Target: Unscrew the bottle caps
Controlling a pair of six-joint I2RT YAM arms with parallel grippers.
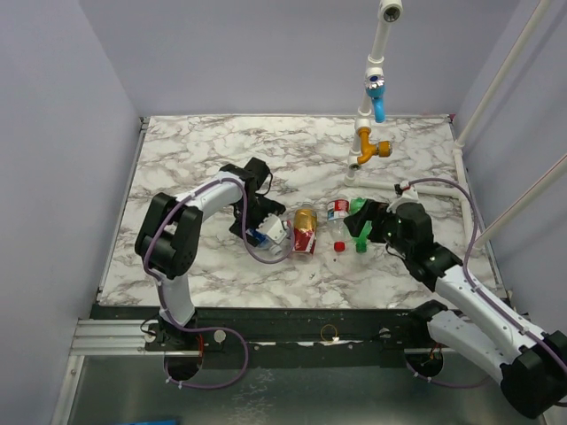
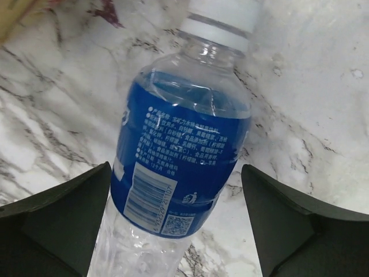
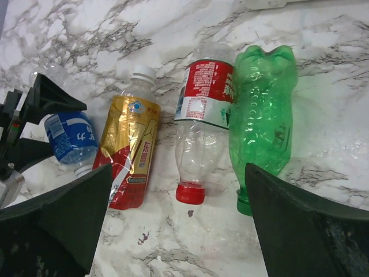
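Step in hand, as judged: securing the first bottle. The left gripper (image 2: 176,168) straddles the blue-label bottle (image 2: 184,133) lying on the marble table (image 2: 323,115), jaws wide apart and gripping nothing, the white cap (image 2: 222,17) on. The right gripper (image 3: 179,167) hovers fully open and empty over the amber bottle (image 3: 130,150), red-label bottle (image 3: 202,115) and green bottle (image 3: 262,109), all lying capped. Next, the left jaws should clamp the bottle body firmly, and only then can the right gripper take the cap and twist
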